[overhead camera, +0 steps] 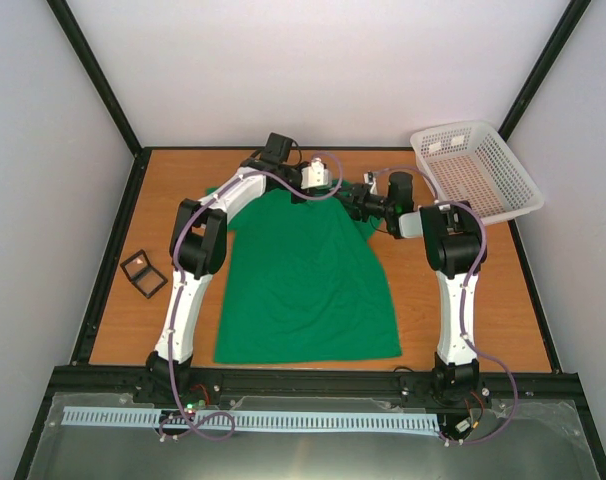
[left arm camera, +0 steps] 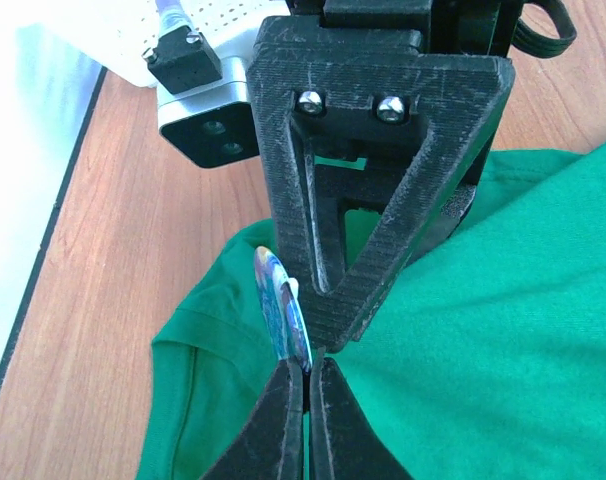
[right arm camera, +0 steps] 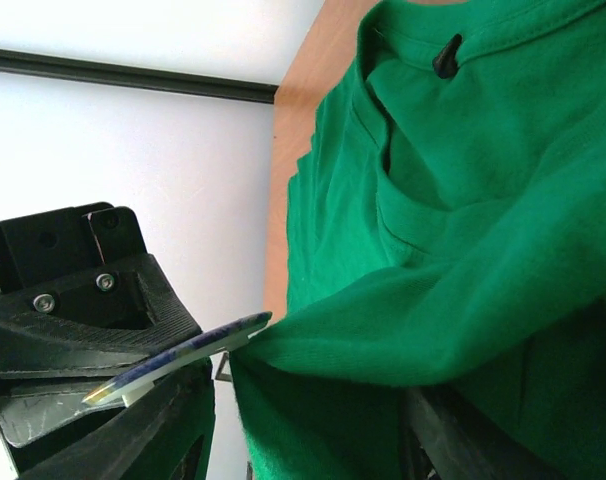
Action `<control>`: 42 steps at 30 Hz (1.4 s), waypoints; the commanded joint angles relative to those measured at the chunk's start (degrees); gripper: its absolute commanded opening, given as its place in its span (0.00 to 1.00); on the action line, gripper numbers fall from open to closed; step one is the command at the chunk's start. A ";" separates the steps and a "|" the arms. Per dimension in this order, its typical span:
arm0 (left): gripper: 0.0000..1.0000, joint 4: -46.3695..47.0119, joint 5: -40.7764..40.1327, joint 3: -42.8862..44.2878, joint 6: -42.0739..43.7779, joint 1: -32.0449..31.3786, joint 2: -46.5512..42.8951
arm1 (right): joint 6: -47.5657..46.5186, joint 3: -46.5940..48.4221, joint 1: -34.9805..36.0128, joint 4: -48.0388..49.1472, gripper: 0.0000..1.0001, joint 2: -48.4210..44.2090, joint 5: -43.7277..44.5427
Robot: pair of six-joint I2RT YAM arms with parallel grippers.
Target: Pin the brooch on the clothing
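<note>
The green T-shirt lies flat on the table, collar at the far end. My left gripper reaches over the collar and is shut on the rim of the small round brooch, held edge-on, bluish face to the left. My right gripper is part open around a raised fold of the shirt at its far right shoulder. In the right wrist view the brooch touches the tip of that fold. The dark collar label shows beyond it. In the left wrist view my fingertips sit just under the right gripper's black finger.
A white mesh basket stands at the far right corner. A small black square-framed case lies left of the shirt near the table's left edge. Black frame rails border the wooden table.
</note>
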 commanded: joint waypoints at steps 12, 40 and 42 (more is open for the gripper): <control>0.01 -1.92 5.63 -5.09 0.28 -2.21 -4.13 | 5.72 -3.08 -2.60 14.57 0.53 -1.58 7.21; 0.01 -9.44 18.45 6.67 -4.57 3.24 4.76 | -43.22 -14.73 -3.64 -4.48 0.56 -15.17 0.42; 0.01 -9.45 18.63 6.60 -4.70 3.29 4.85 | -42.57 -14.37 -2.84 -3.47 0.54 -14.06 -0.49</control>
